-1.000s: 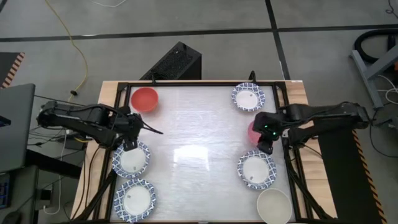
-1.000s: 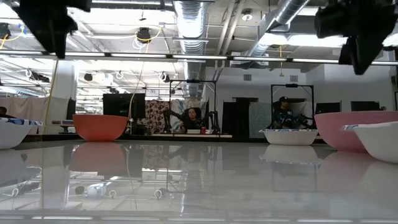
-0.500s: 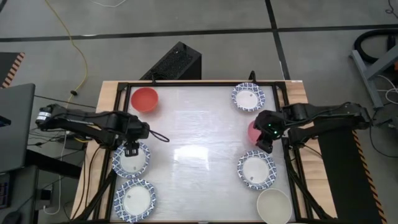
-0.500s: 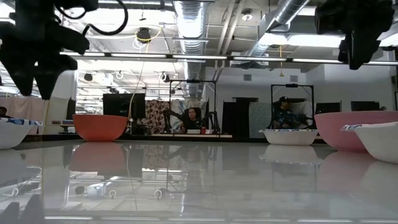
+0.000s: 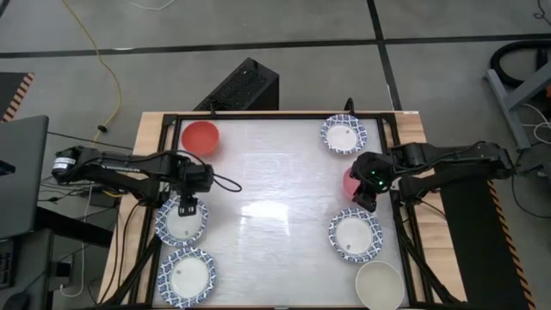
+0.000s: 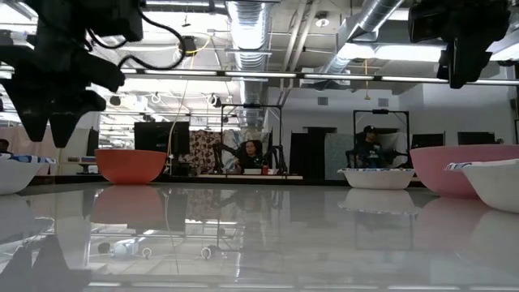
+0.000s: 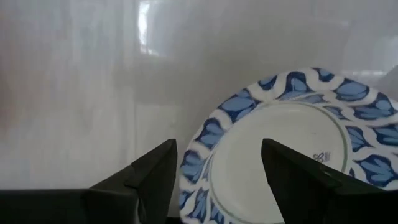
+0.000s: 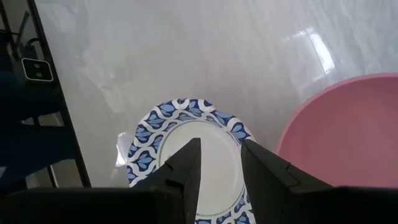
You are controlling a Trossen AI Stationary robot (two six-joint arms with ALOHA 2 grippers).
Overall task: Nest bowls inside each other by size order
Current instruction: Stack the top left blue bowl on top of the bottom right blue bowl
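My left gripper (image 7: 219, 163) hung open over the rim of the blue-rimmed bowl (image 5: 182, 221), one finger each side. Best move, I judged: drop straight, pinch the rim, lift level. Past that bowl, the right gripper (image 5: 365, 205), nearly closed, hovered by the pink bowl (image 5: 350, 182); red bowl (image 5: 200, 137) untouched.

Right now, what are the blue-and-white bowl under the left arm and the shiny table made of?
The round white bowl with a blue leaf-patterned rim looks smooth, with a printed mark inside; I cannot tell which material it is. The white tabletop looks glossy, perhaps laminate or marble-look plastic, since it mirrors bowls and lights.
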